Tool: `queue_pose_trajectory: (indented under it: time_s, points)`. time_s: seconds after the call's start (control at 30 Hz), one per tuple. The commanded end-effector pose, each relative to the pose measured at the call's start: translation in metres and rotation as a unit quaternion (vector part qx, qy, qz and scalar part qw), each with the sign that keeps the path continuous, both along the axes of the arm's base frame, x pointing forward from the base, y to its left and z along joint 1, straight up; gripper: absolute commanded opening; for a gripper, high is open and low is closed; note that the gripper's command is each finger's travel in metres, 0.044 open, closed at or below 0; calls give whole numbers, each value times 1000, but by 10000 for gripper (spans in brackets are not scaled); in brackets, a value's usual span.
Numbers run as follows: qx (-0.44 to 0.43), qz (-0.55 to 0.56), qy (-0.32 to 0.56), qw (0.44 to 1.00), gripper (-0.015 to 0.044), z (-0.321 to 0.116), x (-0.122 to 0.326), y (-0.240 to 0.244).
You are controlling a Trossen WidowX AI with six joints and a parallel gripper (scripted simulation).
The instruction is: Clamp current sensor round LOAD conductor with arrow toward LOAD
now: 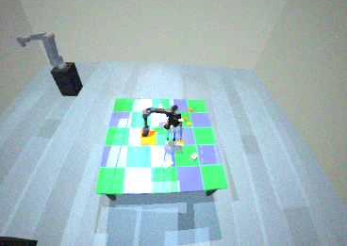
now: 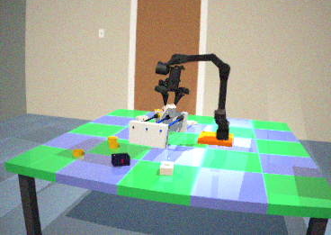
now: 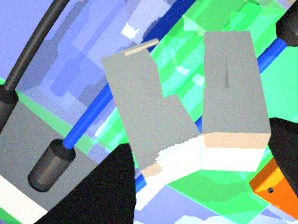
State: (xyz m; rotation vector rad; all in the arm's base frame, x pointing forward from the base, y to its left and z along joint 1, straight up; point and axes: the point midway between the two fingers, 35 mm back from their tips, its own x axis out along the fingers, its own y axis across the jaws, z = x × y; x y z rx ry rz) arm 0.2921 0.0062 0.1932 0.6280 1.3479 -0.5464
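Grey, blocky open split-core sensor (image 3: 150, 105) is gripped between my black, tapered gripper fingers, its spread halves close over the glossy blue rod (image 3: 87, 118) at centre-left.

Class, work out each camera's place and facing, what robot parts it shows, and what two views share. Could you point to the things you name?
Top: high above, angled down at the table (image 1: 110, 176); whole arm.
Exterior: beside the table, slightly above its top, facing across toward the brown door (image 2: 167, 40); whole arm.
Wrist: on the arm, facing past the gripper (image 3: 202, 145); dark fingers.
Top and exterior share the orange base.
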Motion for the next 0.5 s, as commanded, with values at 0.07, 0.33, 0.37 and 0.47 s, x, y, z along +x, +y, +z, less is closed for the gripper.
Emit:
queue_pose_trajectory:
  time_s: [0.07, 0.33, 0.37, 0.47]
  points:
    - [15, -109, -22, 994, 0, 1, 23, -2]
    - [42, -246, -44, 967, 0, -1, 51, -5]
    - [45, -263, -47, 963, 0, -1, 55, -6]
    - [57, -313, -55, 947, 0, -2, 65, -7]
